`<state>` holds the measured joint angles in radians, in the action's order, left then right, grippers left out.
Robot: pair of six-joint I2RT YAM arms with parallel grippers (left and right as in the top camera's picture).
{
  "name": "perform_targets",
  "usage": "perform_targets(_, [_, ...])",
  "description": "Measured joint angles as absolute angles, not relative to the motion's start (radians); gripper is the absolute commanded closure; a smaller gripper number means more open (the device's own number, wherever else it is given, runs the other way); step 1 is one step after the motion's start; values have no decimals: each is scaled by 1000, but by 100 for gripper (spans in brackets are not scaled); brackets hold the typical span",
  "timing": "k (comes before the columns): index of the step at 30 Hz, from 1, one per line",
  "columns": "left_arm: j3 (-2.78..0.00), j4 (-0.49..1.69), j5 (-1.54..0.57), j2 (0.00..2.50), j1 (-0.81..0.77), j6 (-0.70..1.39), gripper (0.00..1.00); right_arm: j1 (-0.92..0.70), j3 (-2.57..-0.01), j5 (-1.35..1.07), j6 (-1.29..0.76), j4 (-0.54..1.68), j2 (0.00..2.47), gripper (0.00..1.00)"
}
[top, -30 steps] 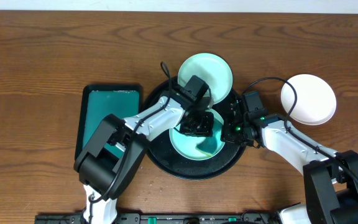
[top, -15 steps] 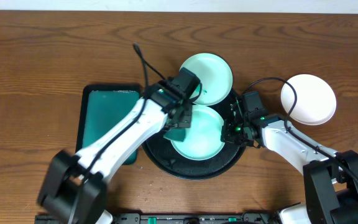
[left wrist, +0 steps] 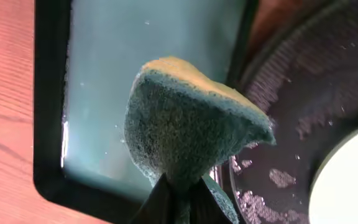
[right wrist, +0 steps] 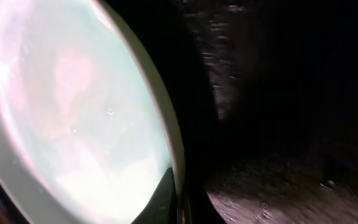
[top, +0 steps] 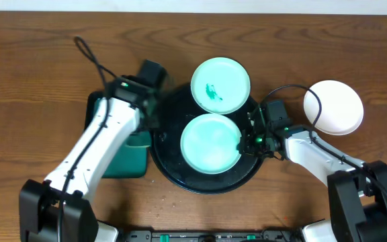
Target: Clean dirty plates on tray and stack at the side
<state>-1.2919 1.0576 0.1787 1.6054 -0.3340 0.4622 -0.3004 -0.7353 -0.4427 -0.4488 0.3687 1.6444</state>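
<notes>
The black tray (top: 170,165) holds a wiped mint plate (top: 210,142) at its centre. A second mint plate (top: 220,84) with a teal smear rests on the tray's back rim. A white plate (top: 333,107) lies on the table to the right. My left gripper (top: 145,117) is shut on a green-and-yellow sponge (left wrist: 191,118) over the edge between the sponge tray (left wrist: 48,93) and the black tray (left wrist: 303,81); its fingertips (left wrist: 179,199) pinch the sponge's base. My right gripper (top: 248,138) is shut on the wiped plate's right rim (right wrist: 73,124), with its fingers (right wrist: 182,199) on either side of the edge.
The dark green rectangular sponge tray (top: 130,161) with wet teal floor sits left of the black tray. The black tray floor (right wrist: 278,124) is wet with suds. Wood table surrounds everything; arm cables arc above both wrists.
My left arm has swung left with the sponge, off the front mint plate to the sponge tray. That plate's smear is gone. The right gripper has not moved.
</notes>
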Motion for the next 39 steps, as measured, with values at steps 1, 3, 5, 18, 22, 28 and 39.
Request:
perform_targets(1, [-1291,1050,168,1610,-314,451,90,-305,-735,-470,-436,366,1652,99])
perform_targets(3, [-1291,1039,153,1626,-281,436,90,-311,-731,-509,-412,366,1658,99])
perform_targets(5, [-1291,1032,141,1644,-257,423,90,-323,-727,-535,-392,368,1661,98])
perform_targets(18, [-1290,1003,110,1742,-226,410,90,-359,-715,-512,-385,374,1533,98])
perform_targets(22, [-1290,1002,110,1742,-226,410,90,-359,-715,-441,-427,384,1415,98])
perform_targets(28, [-1290,1001,110,1742,-226,410,90,-359,-717,-290,-486,522,1242,98])
perform_targets(39, [-1290,997,110,1742,-226,410,90,-359,-813,-44,-613,1066,1184,98])
